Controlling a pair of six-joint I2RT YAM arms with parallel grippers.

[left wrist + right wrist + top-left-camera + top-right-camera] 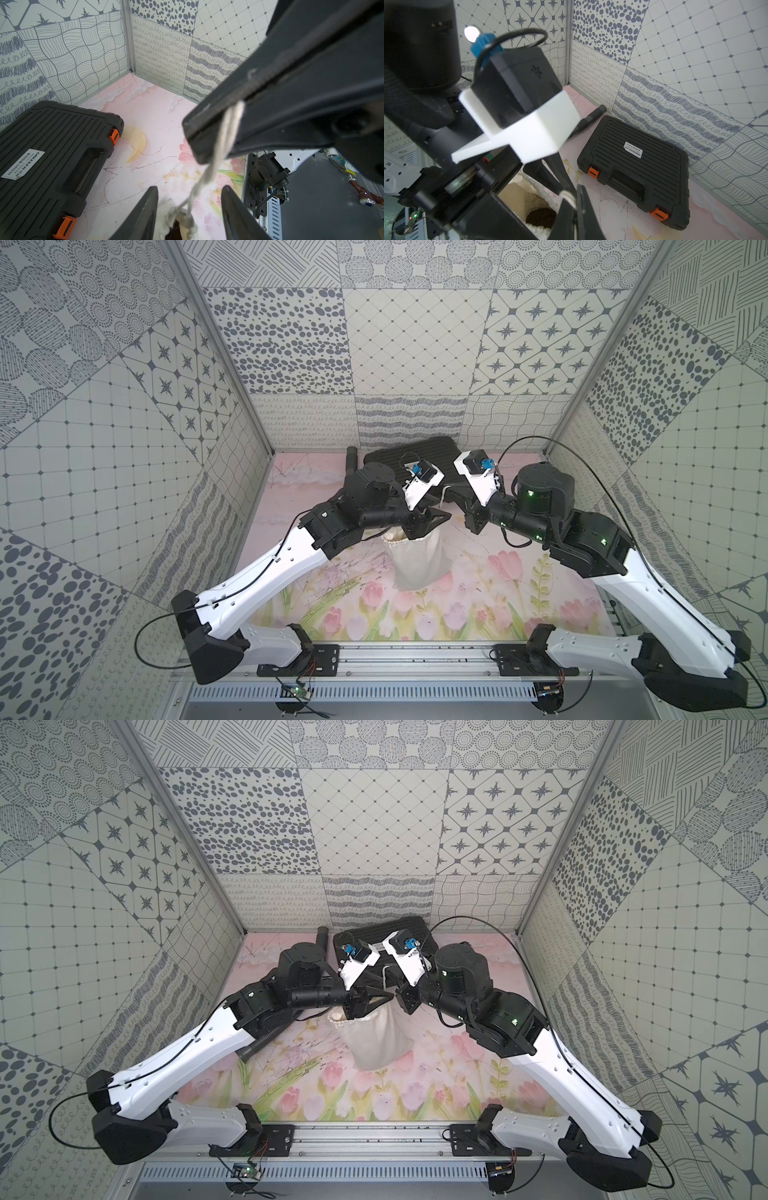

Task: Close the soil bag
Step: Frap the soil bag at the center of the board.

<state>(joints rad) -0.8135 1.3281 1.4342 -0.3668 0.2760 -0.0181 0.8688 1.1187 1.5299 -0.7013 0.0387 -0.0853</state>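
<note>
The soil bag (419, 562) is an off-white cloth sack standing upright mid-table in both top views, also (380, 1042). Its mouth gapes and dark soil (540, 216) shows inside. My right gripper (572, 197) is shut on the white cord (220, 145) and holds it taut up from the gathered neck (182, 216). My left gripper (189, 187) is open, its fingers (145, 209) either side of the cord and neck without touching them. In a top view the left gripper (436, 522) sits over the bag's mouth, with the right gripper (459, 493) just behind it.
A black ribbed case (415, 456) with orange latches (593, 172) lies against the back wall behind both grippers. A black corrugated hose (591, 116) lies next to its left end. Patterned walls close in three sides, and a metal rail (415, 659) runs along the front.
</note>
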